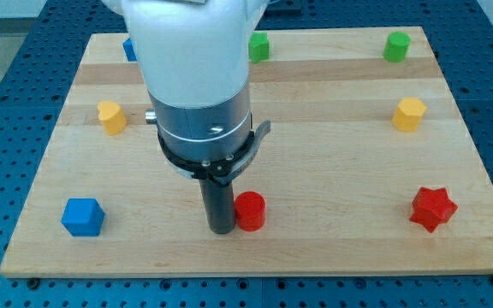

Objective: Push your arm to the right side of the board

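My arm's white and grey body fills the view's upper middle, and its dark rod comes down to my tip near the bottom middle of the wooden board. A red cylinder stands just right of the tip, touching it or nearly so. A red star lies at the bottom right. A yellow hexagonal block sits at the right edge and a green cylinder at the top right.
A blue cube lies at the bottom left, a yellow block at the left. A green block and a blue block at the top are partly hidden by the arm. Blue perforated table surrounds the board.
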Robot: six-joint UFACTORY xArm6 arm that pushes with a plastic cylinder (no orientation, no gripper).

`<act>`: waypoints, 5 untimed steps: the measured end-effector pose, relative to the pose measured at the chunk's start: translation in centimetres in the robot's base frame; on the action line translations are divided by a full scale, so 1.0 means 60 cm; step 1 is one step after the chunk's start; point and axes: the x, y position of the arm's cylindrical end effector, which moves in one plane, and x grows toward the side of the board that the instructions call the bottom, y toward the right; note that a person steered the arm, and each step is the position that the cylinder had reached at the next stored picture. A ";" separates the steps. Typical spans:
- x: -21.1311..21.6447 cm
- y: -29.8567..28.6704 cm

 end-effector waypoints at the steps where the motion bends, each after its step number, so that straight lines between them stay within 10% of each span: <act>1: -0.001 -0.001; 5: -0.128 0.097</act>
